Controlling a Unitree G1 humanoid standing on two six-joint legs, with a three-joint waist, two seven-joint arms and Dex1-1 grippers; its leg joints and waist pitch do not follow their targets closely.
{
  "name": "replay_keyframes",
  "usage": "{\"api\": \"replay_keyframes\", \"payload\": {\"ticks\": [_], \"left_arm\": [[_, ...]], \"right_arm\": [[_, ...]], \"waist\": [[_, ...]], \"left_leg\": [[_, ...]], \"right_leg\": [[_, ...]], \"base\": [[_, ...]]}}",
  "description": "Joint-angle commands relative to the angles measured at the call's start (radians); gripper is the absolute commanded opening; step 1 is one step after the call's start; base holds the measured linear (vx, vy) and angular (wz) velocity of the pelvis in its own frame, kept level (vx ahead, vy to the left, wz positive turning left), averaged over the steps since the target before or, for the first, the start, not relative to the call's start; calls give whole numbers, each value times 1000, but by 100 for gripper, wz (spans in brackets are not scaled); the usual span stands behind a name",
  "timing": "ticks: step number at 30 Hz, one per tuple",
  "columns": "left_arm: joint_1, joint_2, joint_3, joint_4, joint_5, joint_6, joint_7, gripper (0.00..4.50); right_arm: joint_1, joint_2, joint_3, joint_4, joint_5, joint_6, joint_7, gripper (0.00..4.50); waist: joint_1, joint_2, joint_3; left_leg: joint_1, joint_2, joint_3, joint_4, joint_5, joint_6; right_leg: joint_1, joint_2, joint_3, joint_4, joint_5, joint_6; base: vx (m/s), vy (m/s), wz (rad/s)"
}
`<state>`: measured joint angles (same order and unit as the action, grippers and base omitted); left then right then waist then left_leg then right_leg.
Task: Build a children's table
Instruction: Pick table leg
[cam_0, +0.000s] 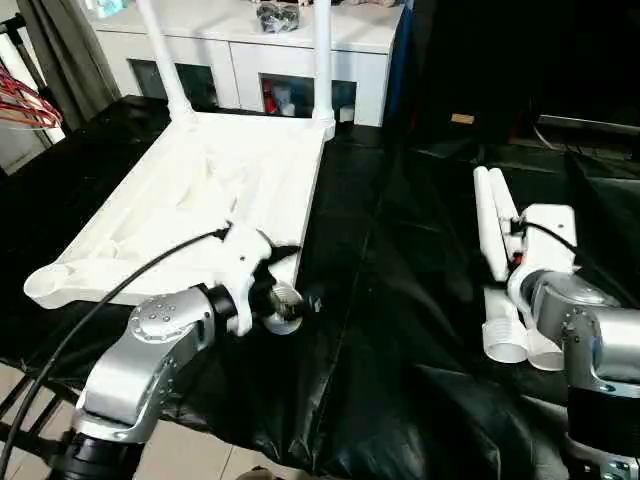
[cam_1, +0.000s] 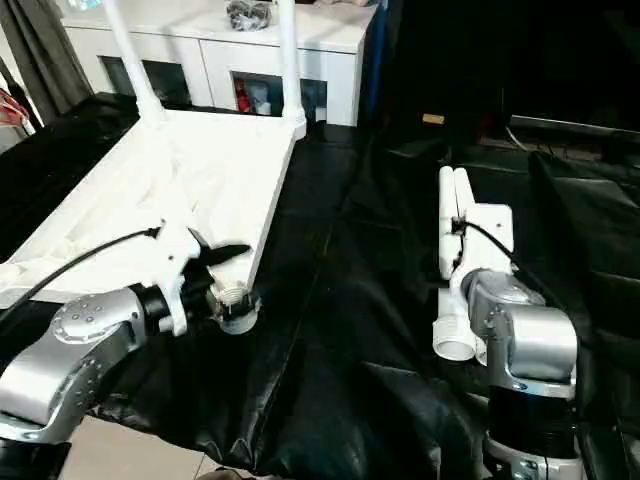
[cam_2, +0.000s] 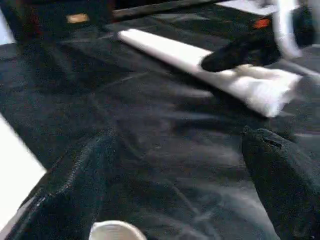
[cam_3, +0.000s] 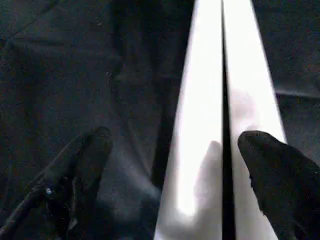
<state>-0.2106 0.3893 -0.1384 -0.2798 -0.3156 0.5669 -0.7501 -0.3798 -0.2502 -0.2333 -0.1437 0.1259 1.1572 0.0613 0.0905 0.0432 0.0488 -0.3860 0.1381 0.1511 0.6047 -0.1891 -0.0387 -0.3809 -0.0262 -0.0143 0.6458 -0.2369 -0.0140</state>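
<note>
The table top (cam_0: 215, 195) lies upside down on the left half of the black-covered surface (cam_0: 400, 330), ribs up, with two legs already standing in its far corner sockets: one at far left (cam_0: 165, 60), one at far right (cam_0: 323, 60). The two near corner sockets look empty.

The two loose legs (cam_1: 455, 225) lie side by side, touching, on the right half of the surface. Their long axis runs near to far, flared ends toward the robot. The right gripper (cam_3: 172, 165) hangs directly above them with its fingers spread wide; in the right wrist view one finger (cam_3: 272, 170) sits over the pair and the other over the black cloth beside them. Nothing is held.

The left gripper (cam_1: 225, 265) is at the near right corner of the table top, just by that corner's socket (cam_1: 238, 305), also spread wide and empty. It is well apart from the loose legs.

So the right arm is plainly the nearer one to the legs. As I read it, the span of the fingers crosses the legs' length, so a straight descent would likely take one leg or both.
</note>
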Motion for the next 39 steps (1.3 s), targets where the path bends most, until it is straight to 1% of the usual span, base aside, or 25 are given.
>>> {"api": "replay_keyframes", "payload": {"ticks": [1, 2, 3, 5, 7, 8, 10, 14, 17, 19, 20, 23, 25, 28, 32, 34, 35, 37, 39], "left_arm": [[2, 17, -17, -33, -25, 29, -25, 448], [6, 23, -21, -42, -25, 33, -30, 448], [8, 26, -24, -46, -25, 35, -33, 448], [12, 32, -27, -51, -27, 38, -30, 448], [12, 32, -29, -50, -25, 39, -29, 448], [14, 34, -28, -53, -25, 41, -29, 448], [15, 36, -28, -56, -26, 45, -29, 448], [17, 46, -30, -60, -30, 58, -29, 448], [17, 50, -33, -63, -36, 64, -32, 448], [16, 52, -35, -64, -38, 67, -33, 448], [16, 55, -36, -64, -40, 69, -37, 448], [14, 60, -37, -63, -40, 70, -41, 448], [11, 63, -39, -62, -39, 70, -41, 448], [9, 64, -41, -61, -39, 70, -41, 448], [5, 69, -42, -60, -40, 70, -40, 448], [2, 72, -43, -60, -41, 67, -39, 448], [2, 73, -42, -60, -41, 66, -40, 450], [1, 77, -41, -61, -42, 66, -43, 450], [0, 81, -42, -61, -43, 67, -46, 450]], "right_arm": [[-11, -9, 11, 13, 7, 28, 9, 450], [-12, -12, 20, 17, 8, 38, 13, 450], [-12, -14, 24, 19, 8, 44, 14, 450], [-19, -18, 33, 28, 5, 62, 9, 450], [-22, -19, 34, 34, 2, 58, 7, 450], [-25, -17, 34, 39, 0, 52, 3, 450], [-28, -17, 34, 40, -2, 50, 4, 450], [-38, -15, 21, 60, -1, 60, 7, 450], [-40, -11, 14, 81, 7, 77, 11, 450], [-41, -4, 7, 93, 15, 85, 15, 450], [-43, 1, 5, 101, 21, 89, 18, 450], [-47, 14, -7, 112, 30, 92, 20, 450], [-55, 24, -15, 114, 38, 93, 24, 450], [-59, 27, -13, 115, 39, 94, 26, 450], [-70, 33, -7, 127, 38, 110, 26, 450], [-74, 35, -9, 136, 43, 109, 22, 450], [-75, 36, -8, 139, 44, 109, 21, 432], [-76, 39, -9, 145, 47, 111, 20, 432], [-77, 40, -8, 149, 47, 116, 21, 411]], "waist": [[3, -7, -52], [3, -9, -51], [4, -7, -51], [4, -10, -51], [5, -9, -51], [4, -11, -51], [5, -10, -52], [5, -10, -53], [6, -10, -55], [6, -10, -54], [6, -7, -54], [6, -7, -53], [7, -6, -53], [7, -5, -54], [8, -7, -54], [10, -6, -55], [11, -5, -55], [11, -5, -56], [13, -5, -54]], "left_leg": [[21, 73, -27, -71, -133, -37], [21, 73, -26, -70, -134, -36], [22, 73, -27, -71, -137, -37], [22, 73, -25, -72, -139, -40], [21, 73, -26, -72, -136, -41], [21, 73, -25, -72, -136, -42], [20, 72, -25, -72, -129, -42], [20, 72, -25, -71, -114, -39], [19, 71, -25, -69, -102, -36], [19, 71, -24, -69, -109, -39], [20, 71, -24, -69, -115, -40], [20, 71, -26, -72, -129, -43], [20, 72, -25, -71, -127, -43], [21, 73, -25, -72, -128, -46], [19, 71, -25, -71, -116, -47], [20, 72, -25, -71, -115, -47], [21, 72, -25, -71, -115, -49], [21, 72, -25, -71, -112, -50], [21, 72, -25, -72, -124, -52]], "right_leg": [[35, -105, 51, -86, -115, -150], [34, -105, 51, -88, -122, -150], [34, -105, 51, -88, -137, -146], [33, -105, 53, -90, -153, -138], [33, -106, 52, -89, -152, -136], [33, -106, 52, -90, -153, -136], [34, -105, 52, -89, -145, -133], [34, -104, 51, -86, -120, -133], [35, -104, 51, -85, -97, -140], [36, -104, 51, -85, -104, -142], [34, -103, 51, -86, -109, -143], [35, -104, 50, -87, -131, -142], [34, -105, 51, -88, -129, -140], [33, -104, 51, -86, -126, -141], [35, -104, 51, -85, -108, -141], [34, -104, 51, -85, -104, -140], [34, -105, 51, -85, -103, -141], [34, -104, 50, -83, -96, -141], [33, -105, 51, -85, -113, -140]], "base": [[0, 0, 0], [0, 0, 0], [0, 0, 0], [0, 0, 0], [0, 0, 0], [0, 0, 0], [0, 0, 0], [0, 0, 0], [0, 0, 0], [0, 0, 0], [0, 0, 0], [0, 0, 0], [0, 0, 0], [0, 0, 0], [0, 0, 0], [0, 0, 0], [0, 0, 0], [0, 0, 0], [0, 0, 0]]}}
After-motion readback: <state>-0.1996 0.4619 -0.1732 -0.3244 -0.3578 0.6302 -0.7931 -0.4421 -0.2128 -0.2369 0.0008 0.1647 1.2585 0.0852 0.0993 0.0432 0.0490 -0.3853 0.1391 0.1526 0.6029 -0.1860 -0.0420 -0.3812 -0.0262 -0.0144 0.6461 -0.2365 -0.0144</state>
